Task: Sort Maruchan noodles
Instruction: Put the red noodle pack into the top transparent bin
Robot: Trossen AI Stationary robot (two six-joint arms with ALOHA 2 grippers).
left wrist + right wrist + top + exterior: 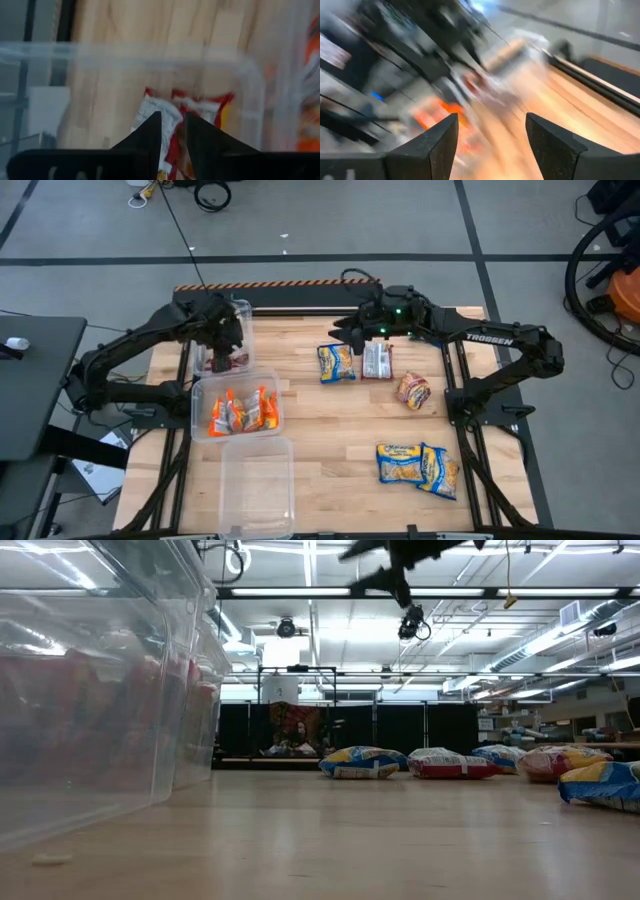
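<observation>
We are letting go of a red packet (175, 112) in the far bin (243, 320). Our left jaws (172, 131) are spread a little, with the packet between and just below them. We should be opening wider, then lifting straight up. Our right jaws (492, 132) are spread and empty, above the worktop (340, 430).

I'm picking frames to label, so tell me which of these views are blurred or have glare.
Right wrist view: heavily motion-smeared, only the right gripper with its open fingers reads cleanly. Left wrist view: soft, the red-and-silver noodle packet and clear plastic bin wall hazy. Low view: bright ceiling lights glare, near clear bin out of focus. High view: evenly lit and sharp.
</observation>
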